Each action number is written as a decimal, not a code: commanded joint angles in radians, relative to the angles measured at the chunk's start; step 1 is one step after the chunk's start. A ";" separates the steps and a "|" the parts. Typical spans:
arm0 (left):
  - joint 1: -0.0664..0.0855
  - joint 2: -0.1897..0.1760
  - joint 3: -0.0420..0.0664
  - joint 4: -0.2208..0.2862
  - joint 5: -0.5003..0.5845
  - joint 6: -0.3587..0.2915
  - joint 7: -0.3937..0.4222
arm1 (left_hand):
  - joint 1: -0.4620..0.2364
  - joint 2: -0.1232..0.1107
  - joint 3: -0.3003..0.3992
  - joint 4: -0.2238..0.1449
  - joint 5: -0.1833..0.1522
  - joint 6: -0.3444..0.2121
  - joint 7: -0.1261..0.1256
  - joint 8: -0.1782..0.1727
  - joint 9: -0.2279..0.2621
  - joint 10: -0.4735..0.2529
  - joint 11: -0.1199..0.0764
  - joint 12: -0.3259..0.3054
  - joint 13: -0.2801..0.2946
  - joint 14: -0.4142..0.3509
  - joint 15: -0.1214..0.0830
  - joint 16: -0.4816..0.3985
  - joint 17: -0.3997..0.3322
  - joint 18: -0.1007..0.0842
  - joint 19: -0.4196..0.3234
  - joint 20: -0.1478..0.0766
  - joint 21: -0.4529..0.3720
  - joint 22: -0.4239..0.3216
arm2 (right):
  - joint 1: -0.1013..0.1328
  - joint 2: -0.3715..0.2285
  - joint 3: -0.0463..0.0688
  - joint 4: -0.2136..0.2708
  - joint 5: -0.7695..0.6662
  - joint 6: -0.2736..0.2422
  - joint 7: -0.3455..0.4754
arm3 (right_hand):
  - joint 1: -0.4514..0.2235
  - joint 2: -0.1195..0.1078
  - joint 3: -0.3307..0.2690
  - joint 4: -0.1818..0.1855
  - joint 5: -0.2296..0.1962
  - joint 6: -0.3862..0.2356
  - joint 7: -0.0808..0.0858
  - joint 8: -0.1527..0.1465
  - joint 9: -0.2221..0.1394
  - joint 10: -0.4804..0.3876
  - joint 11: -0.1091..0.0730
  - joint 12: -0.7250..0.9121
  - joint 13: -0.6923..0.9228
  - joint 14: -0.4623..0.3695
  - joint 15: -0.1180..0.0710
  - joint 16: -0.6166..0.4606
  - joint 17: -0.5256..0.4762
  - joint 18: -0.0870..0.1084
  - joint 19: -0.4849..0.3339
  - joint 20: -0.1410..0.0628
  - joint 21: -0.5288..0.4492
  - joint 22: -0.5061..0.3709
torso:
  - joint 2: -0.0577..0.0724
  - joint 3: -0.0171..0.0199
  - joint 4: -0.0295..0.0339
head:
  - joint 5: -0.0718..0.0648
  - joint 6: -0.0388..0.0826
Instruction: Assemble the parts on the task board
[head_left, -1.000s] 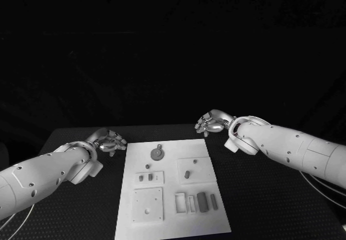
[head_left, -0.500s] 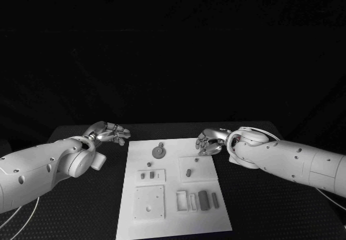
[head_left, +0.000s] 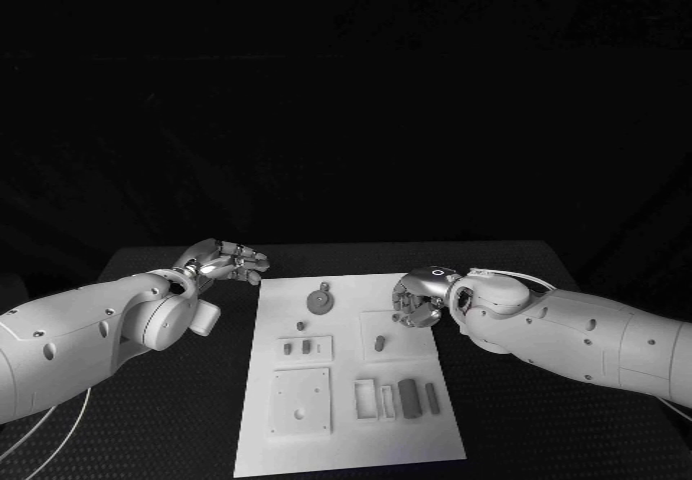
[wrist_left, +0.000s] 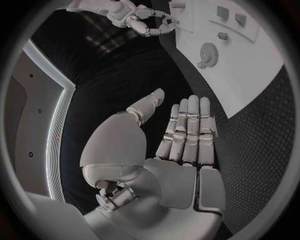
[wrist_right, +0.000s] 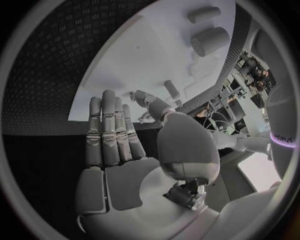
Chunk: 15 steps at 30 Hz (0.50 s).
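Two hands: both silver many-fingered hands are hovering at the far end of the board, one on each side, and neither is holding anything.
Left hand (head_left: 228, 263): it is hanging over the black textured table (head_left: 144, 440) just off the far left corner of the board, its fingers (wrist_left: 187, 130) lying straight, side by side, thumb out to one side, palm empty.
Right hand (head_left: 418, 297): it is hovering over the board's far right edge, next to the small raised square, fingers (wrist_right: 106, 130) bent downward and close together, thumb spread away, gripping nothing.
Task board: the white rectangular plate (head_left: 346, 440) is lying flat in the middle of the table, running from near to far.
Round part: a grey disc with a small tab (head_left: 319, 300) is sitting on the far middle of the board, between the two hands and touching neither.
Small peg: a tiny grey stub (head_left: 300, 325) is standing just nearer than the disc.
Raised squares: one white block with a dark slot piece (head_left: 379, 343) is lying at the right, another with two small dark pieces (head_left: 300, 350) at the left.
Near row: a white square plate with holes (head_left: 299, 402) is lying near left; beside it at the right, grey oblong bars (head_left: 408, 396) are lying side by side.
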 joint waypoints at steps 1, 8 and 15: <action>0.002 0.003 0.001 -0.002 0.020 0.013 0.022 | -0.007 0.003 -0.007 0.002 -0.004 -0.006 0.004 0.004 0.001 -0.006 0.003 0.001 -0.001 0.005 0.004 -0.005 0.002 -0.008 0.001 0.003 -0.005 -0.001 | -0.002 0.003 0.000 0.009 -0.058 -0.015 -0.022 | -0.002 -0.010 -0.001 0.002 0.005 0.010 0.000 0.005 -0.001 0.006 -0.001 -0.005 -0.001 0.010 0.000 0.003 0.002 0.016 0.007 -0.002 0.002 0.001 | 0.001 0.0008 0.0004 | 0.012 -0.003; 0.002 0.009 0.001 -0.010 0.022 0.011 0.021 | -0.007 0.003 -0.009 0.002 -0.004 -0.006 0.005 0.004 0.001 -0.007 0.004 0.001 -0.003 0.007 0.004 -0.009 0.004 -0.007 0.002 0.003 -0.006 -0.002 | -0.004 0.016 -0.005 0.012 -0.069 -0.025 -0.025 | 0.005 -0.004 0.005 0.001 0.005 0.017 -0.003 0.008 -0.003 0.011 -0.002 -0.011 0.000 0.013 -0.001 0.004 0.004 0.016 0.011 -0.003 0.000 0.002 | 0.000 -0.0007 -0.0002 | 0.031 -0.008; 0.002 0.013 0.001 -0.010 0.022 0.010 0.020 | -0.006 0.004 -0.009 0.003 -0.004 -0.006 0.005 0.005 0.001 -0.007 0.004 0.001 -0.004 0.009 0.004 -0.011 0.007 -0.007 0.003 0.003 -0.007 -0.003 | -0.011 0.029 -0.011 0.003 -0.073 -0.020 -0.025 | 0.015 0.015 0.011 -0.002 0.005 0.030 -0.008 0.011 -0.004 0.018 -0.003 -0.019 0.001 0.015 -0.002 0.004 0.007 0.016 0.014 -0.005 -0.002 0.004 | 0.001 -0.0005 0.0014 | 0.039 -0.010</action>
